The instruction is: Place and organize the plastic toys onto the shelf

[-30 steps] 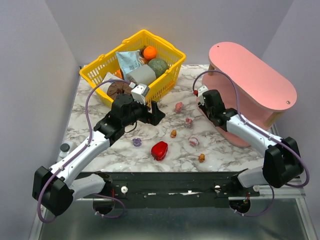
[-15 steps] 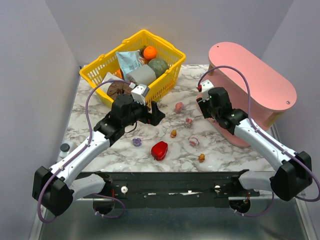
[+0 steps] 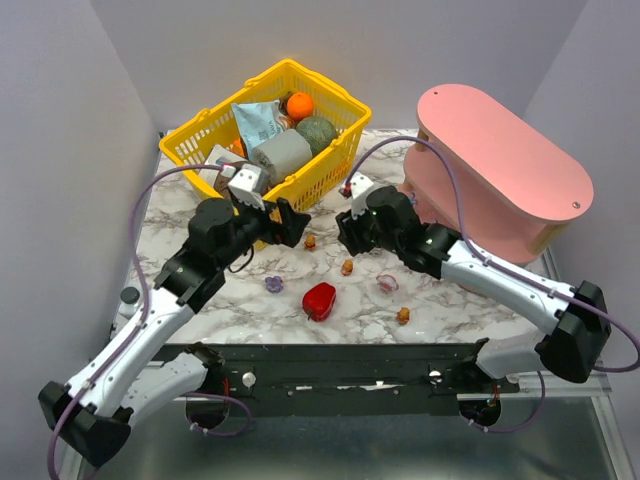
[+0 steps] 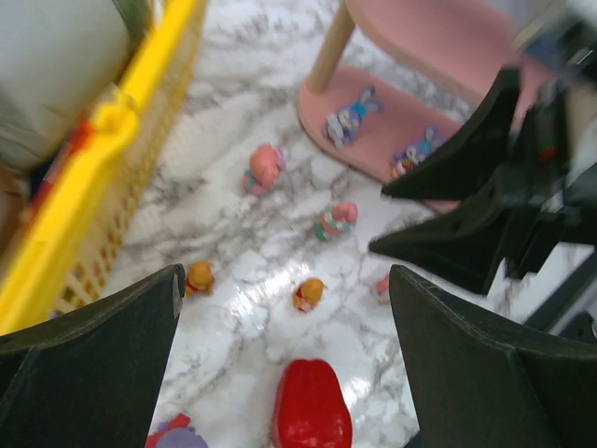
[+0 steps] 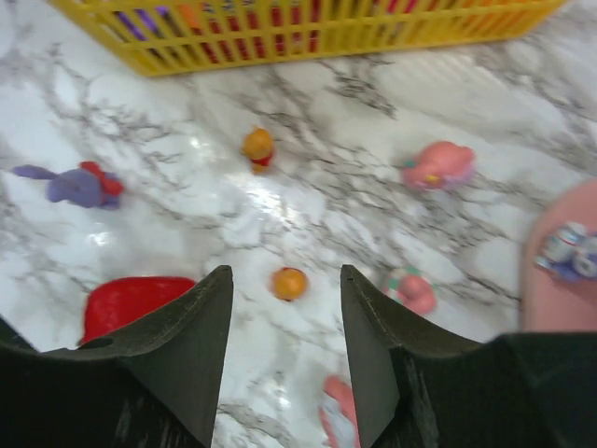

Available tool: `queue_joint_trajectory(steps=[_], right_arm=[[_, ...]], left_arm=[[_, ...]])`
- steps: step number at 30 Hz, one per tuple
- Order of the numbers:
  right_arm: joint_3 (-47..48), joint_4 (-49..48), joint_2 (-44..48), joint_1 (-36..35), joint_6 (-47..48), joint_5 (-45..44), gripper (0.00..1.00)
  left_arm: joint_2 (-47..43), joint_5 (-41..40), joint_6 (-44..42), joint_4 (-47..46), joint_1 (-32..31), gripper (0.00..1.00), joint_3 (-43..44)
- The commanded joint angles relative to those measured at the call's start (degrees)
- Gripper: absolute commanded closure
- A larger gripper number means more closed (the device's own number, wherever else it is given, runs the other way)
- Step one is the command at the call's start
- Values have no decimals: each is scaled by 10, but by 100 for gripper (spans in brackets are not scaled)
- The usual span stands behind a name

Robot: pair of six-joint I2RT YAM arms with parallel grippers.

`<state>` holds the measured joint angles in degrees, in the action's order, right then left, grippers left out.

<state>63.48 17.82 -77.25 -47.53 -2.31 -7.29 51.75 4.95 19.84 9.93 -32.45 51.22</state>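
The right gripper (image 5: pixel 285 274) hangs well above the table (image 3: pixel 240 310) with its jaws apart. One orange toy (image 5: pixel 289 284) shows in the gap between them, but the gripper is passing over it toward the purple toy. The orange toy stands free on the marble, with the pepper (image 5: pixel 131 304) off to one side and a pink toy (image 5: pixel 410 289) off to the other, neither touching it.

To do this well, hold the purple toy centred in the gap and go straight down until the tips nearly meet the table. Then close gently: the toy is small and hard, and will likely squirt out if caught off-centre or too high.

The left gripper (image 4: pixel 284 280) has its jaws wide apart too and holds nothing. It sits close by, in front of the basket (image 3: pixel 270 130). With the two arms this near each other, the right one should lift straight up before swinging toward the shelf (image 3: pixel 500 165).

The shelf's bottom board already carries two bluish toys (image 4: pixel 352 114), so the purple one is best set down beside them on bare board, not against them. Several other toys lie loose on the table.
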Motion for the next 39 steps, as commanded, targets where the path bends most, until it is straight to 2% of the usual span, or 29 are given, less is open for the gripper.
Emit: queue_joint_trajectory(steps=[1,6,11,22,30,34,37,39], right_arm=[[0,-93,-59,-37,-16,95,42],[56,-105,-147,-85,84,165,42],[88,-120,-207,-126,131,202,43],[134,-143,-293,-157,155,185,45],[149,-142,-324,-158,161,140,50],[151,-137,-334,-158,159,132,55],[150,-133,-338,-158,157,134,64],[148,-133,-338,-158,154,135,78]], left_arm=[[-88,-149,-31,11,4,1,41],[-145,-190,-59,16,4,1,60],[-142,-202,-60,52,4,1,96],[-132,-197,-69,64,4,1,93],[-131,-188,-74,64,4,1,85],[-132,-187,-77,66,4,1,85],[-133,-187,-78,64,5,1,83],[-134,-187,-77,62,4,1,80]])
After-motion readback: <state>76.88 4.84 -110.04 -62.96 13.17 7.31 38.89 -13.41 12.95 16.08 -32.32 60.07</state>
